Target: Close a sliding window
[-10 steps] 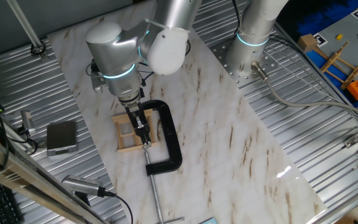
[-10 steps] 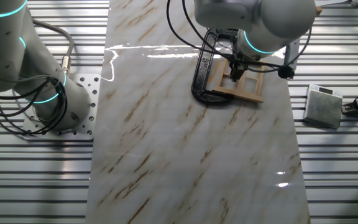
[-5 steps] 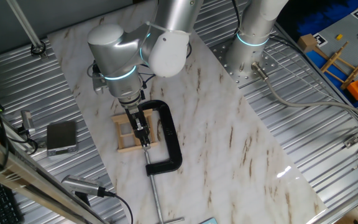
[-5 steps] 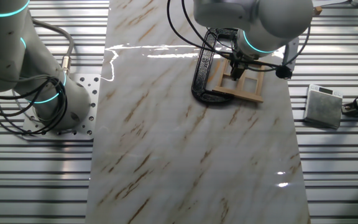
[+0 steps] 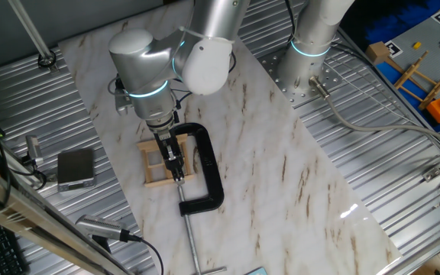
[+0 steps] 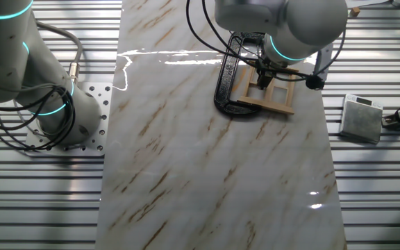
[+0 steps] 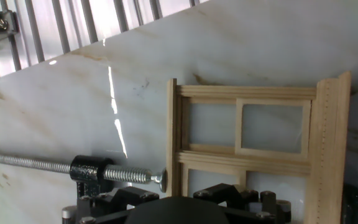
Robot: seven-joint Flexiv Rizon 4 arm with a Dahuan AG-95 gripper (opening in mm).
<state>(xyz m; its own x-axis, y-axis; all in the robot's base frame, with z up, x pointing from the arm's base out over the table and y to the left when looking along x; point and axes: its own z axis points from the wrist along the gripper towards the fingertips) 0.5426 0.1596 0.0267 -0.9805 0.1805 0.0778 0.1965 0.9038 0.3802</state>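
The sliding window [image 5: 156,162] is a small light-wood frame with panes and crossbars, lying flat on the marble board. It also shows in the other fixed view [image 6: 281,94] and fills the right of the hand view [image 7: 247,158]. My gripper [image 5: 176,171] points down onto the window's right part, next to the black C-clamp [image 5: 208,172], with its thin fingers close together. In the other fixed view the gripper [image 6: 263,82] stands over the frame's middle. The hand view shows only the gripper's black body at the bottom edge; the fingertips are hidden.
The C-clamp [image 6: 226,78] grips the window's edge, and its threaded screw [image 7: 36,164] runs in from the left. A grey box [image 5: 76,168] sits on the ribbed metal table beside the marble board [image 5: 281,176]. A second arm's base [image 5: 312,46] stands at the back.
The arm's upper body has shifted very slightly. The gripper stays at the same place on the window.
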